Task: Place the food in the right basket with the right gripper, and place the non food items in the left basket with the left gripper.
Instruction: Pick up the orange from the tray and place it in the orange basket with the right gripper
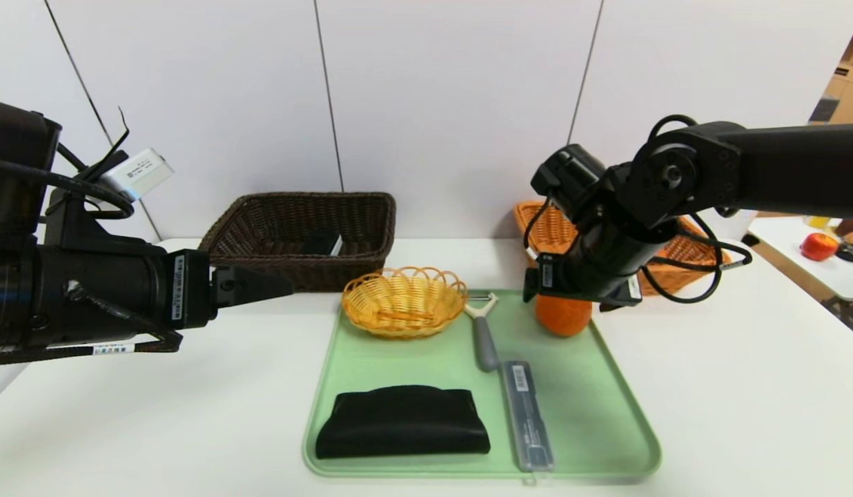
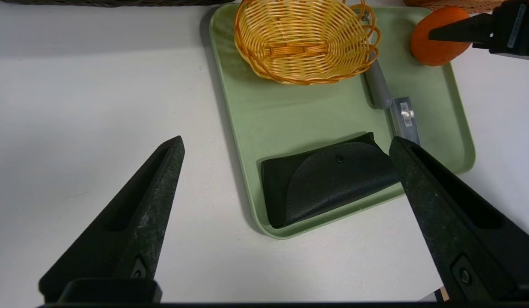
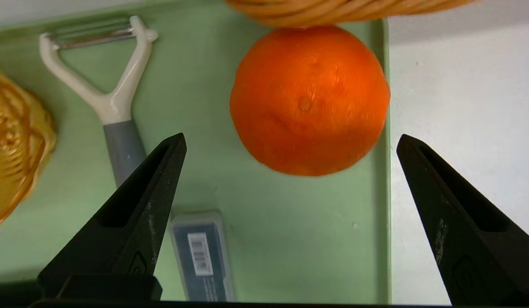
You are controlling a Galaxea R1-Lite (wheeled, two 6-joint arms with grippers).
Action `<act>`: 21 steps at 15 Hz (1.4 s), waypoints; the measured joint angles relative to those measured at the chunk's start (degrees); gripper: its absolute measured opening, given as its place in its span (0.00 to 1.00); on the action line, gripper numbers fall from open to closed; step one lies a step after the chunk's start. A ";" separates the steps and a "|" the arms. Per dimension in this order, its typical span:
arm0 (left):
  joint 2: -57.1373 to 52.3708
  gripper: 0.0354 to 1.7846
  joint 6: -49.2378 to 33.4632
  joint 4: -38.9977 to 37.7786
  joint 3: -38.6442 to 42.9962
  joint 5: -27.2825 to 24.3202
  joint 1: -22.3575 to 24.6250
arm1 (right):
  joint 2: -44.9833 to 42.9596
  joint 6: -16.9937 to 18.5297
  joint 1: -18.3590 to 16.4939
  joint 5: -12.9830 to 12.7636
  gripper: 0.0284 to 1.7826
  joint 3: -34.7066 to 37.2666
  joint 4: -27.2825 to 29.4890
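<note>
- Head view: my right gripper (image 1: 571,293) hangs over the far right corner of the green tray (image 1: 606,428), just above the orange (image 1: 563,316), and I see no contact with it. The orange-tan basket (image 1: 682,248) stands behind my right arm, on the far right of the white table (image 1: 744,386). My left gripper (image 1: 275,284) is held in the air at the left, in front of the dark brown basket (image 1: 295,235), which has a dark item with a white part inside. On the tray lie the small yellow basket (image 1: 404,301), the peeler (image 1: 483,331), the grey case (image 1: 528,416) and, near the front, the black pouch (image 1: 403,431).
- Left wrist view: my left fingers (image 2: 140,214) stand wide apart and hold nothing. Between them I see the pouch on the near left part of the tray.
- Right wrist view: my right fingers (image 3: 136,214) are also spread wide, with nothing between them. The orange lies on the tray just ahead of them, at the tray's right edge, with the peeler and the grey case to its left.
</note>
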 joint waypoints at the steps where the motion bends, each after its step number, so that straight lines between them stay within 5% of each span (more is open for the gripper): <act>1: 0.00 0.94 0.00 -0.02 0.00 0.00 0.00 | 0.85 -0.06 -0.30 -0.01 0.95 -0.09 -0.46; 13: 0.41 0.94 -0.01 -0.09 -0.10 -0.02 0.02 | 4.77 -1.80 -1.63 0.07 0.95 -0.17 -3.11; 17: 0.41 0.94 0.00 -0.06 -0.10 0.00 0.02 | 4.79 -1.77 -1.60 -0.01 0.68 -0.12 -3.13; 21: 0.30 0.94 0.00 -0.04 -0.07 0.00 0.02 | 4.68 -1.55 -1.60 0.11 0.64 -0.01 -3.04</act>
